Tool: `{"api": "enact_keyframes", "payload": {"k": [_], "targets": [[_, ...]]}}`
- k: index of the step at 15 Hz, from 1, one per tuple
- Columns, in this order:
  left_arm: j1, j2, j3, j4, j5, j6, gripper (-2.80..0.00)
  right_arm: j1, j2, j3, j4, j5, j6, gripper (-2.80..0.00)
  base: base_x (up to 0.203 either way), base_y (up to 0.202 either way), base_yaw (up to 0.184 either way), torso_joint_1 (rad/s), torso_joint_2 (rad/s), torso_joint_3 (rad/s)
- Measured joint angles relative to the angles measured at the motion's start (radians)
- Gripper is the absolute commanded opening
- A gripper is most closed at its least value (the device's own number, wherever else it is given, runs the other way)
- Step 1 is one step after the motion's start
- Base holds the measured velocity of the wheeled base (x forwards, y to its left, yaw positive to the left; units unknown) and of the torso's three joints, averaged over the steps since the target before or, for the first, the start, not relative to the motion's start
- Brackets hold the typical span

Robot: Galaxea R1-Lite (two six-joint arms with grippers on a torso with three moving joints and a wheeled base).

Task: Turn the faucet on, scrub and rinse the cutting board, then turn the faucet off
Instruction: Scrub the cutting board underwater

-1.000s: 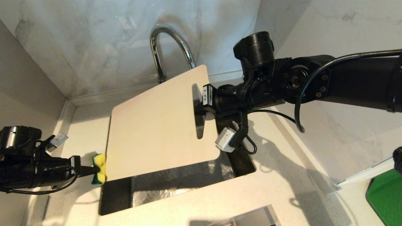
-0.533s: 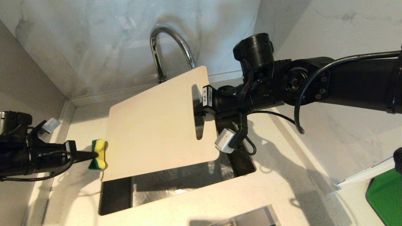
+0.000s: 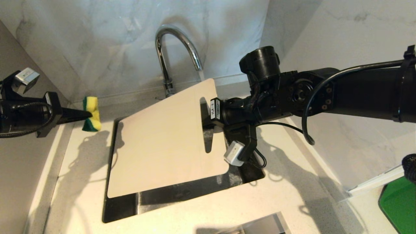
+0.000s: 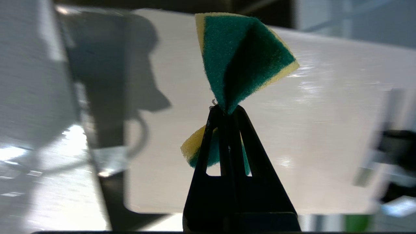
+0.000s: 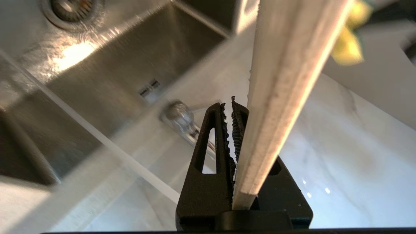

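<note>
The left end effector (image 3: 87, 113), clamped on the green-and-yellow sponge (image 3: 90, 113), has swung off the board's edge toward the back wall. The right end effector (image 3: 206, 114) still grips the pale plastic cutting board (image 3: 162, 143) by its handle slot, now lowered, tilted over the steel sink (image 3: 182, 195) under the chrome gooseneck faucet (image 3: 172, 42). Rinsing looks next.
</note>
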Motion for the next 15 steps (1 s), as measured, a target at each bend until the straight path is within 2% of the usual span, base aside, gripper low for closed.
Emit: {"api": "enact_keyframes", "payload": {"k": [2, 4, 8, 11, 15], "targets": [[-0.031, -0.012, -0.051, 0.017, -0.015, -0.069, -2.8, -0.001, 0.001, 0.021, -0.001, -0.001, 0.0, -2.8, 0.0, 0.0, 0.0, 0.0, 0.0, 0.0], [-0.045, -0.014, -0.097, 0.018, -0.038, -0.107, -2.8, -0.006, 0.002, 0.052, 0.001, 0.0, 0.001, -2.8, 0.0, 0.0, 0.0, 0.0, 0.0, 0.0], [-0.052, 0.012, -0.162, 0.02, -0.051, -0.113, -2.8, -0.037, 0.023, 0.056, 0.003, -0.006, 0.011, -2.8, 0.0, 0.0, 0.0, 0.0, 0.0, 0.0], [-0.05, 0.025, -0.174, 0.025, -0.053, -0.113, -2.8, -0.055, 0.059, -0.014, 0.003, -0.014, 0.051, -2.8, 0.0, 0.0, 0.0, 0.0, 0.0, 0.0], [-0.052, 0.038, -0.173, 0.026, -0.055, -0.113, -2.8, -0.08, 0.109, -0.092, 0.035, -0.016, 0.052, -2.8, 0.0, 0.0, 0.0, 0.0, 0.0, 0.0]]}}
